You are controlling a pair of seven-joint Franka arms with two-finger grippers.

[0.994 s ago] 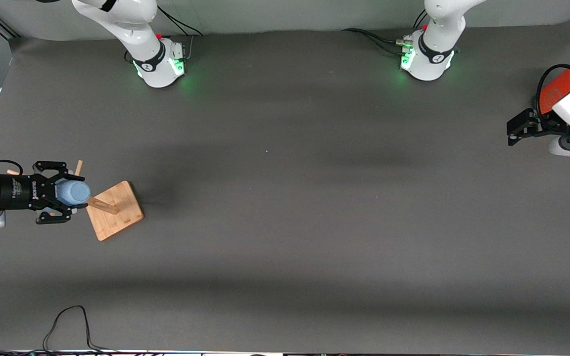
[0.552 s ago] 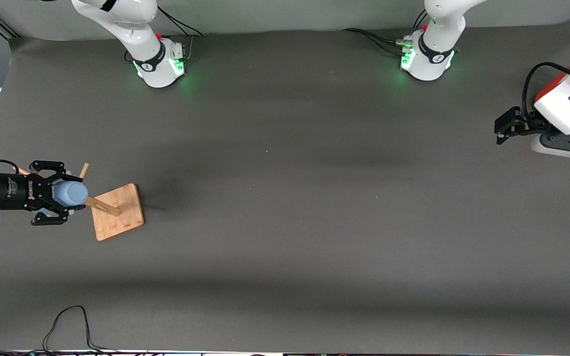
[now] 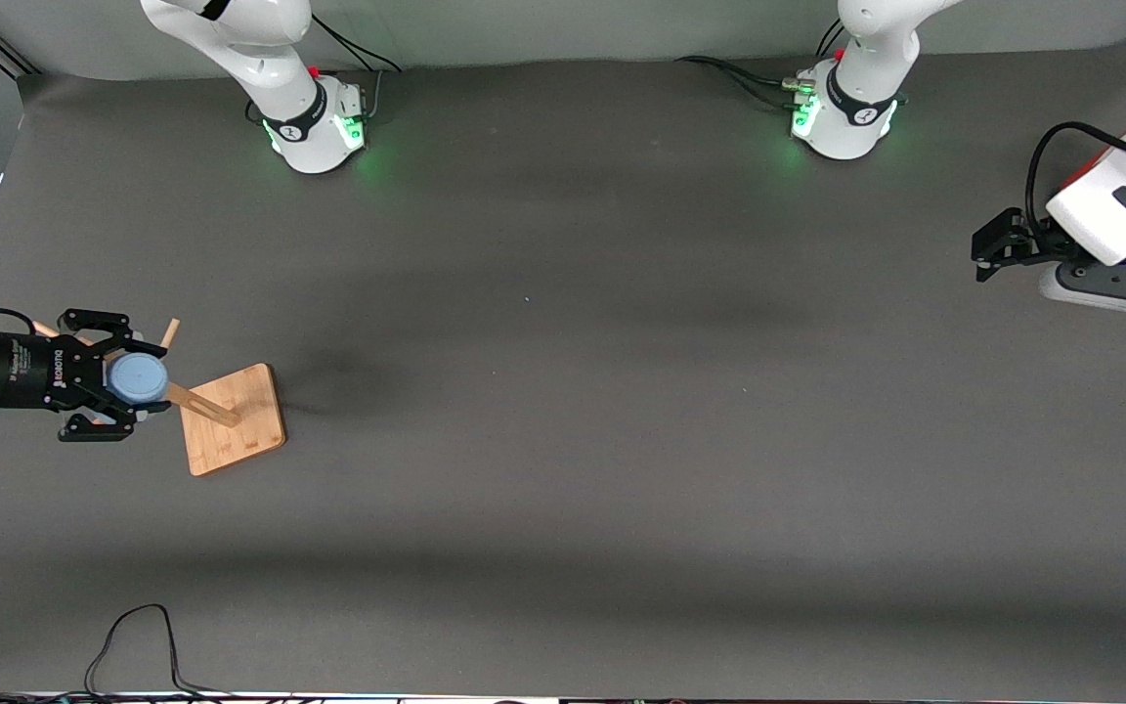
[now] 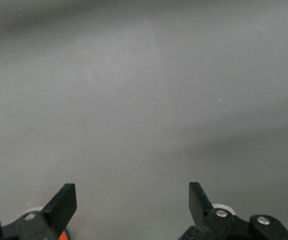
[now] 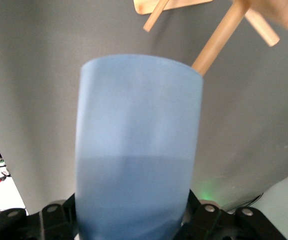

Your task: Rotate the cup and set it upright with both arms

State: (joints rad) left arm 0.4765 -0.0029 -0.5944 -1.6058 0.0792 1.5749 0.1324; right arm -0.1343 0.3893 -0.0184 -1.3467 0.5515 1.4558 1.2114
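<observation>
The light-blue cup [image 3: 140,379] is up in the air beside the wooden rack [image 3: 242,430], at the right arm's end of the table. My right gripper [image 3: 133,381] is shut on it, one finger on each side. In the right wrist view the cup [image 5: 138,145] fills the space between the jaws of the right gripper [image 5: 133,222] and hides most of the fingers. A slanted rack peg [image 5: 219,37] runs up to the cup's outer end. My left gripper [image 3: 981,256] hangs open and empty over the left arm's end of the table, its fingertips [image 4: 63,200] wide apart above bare mat.
The rack is a square wooden base with a post and several angled pegs [image 3: 203,404]. An orange panel [image 4: 61,235] shows on the left arm's own body. A black cable [image 3: 133,636] loops on the table's edge nearest the front camera.
The right gripper has drawn the cup a little away from the rack's base, and one end of the cup now faces the front camera. The left gripper has shifted slightly toward the table's middle.
</observation>
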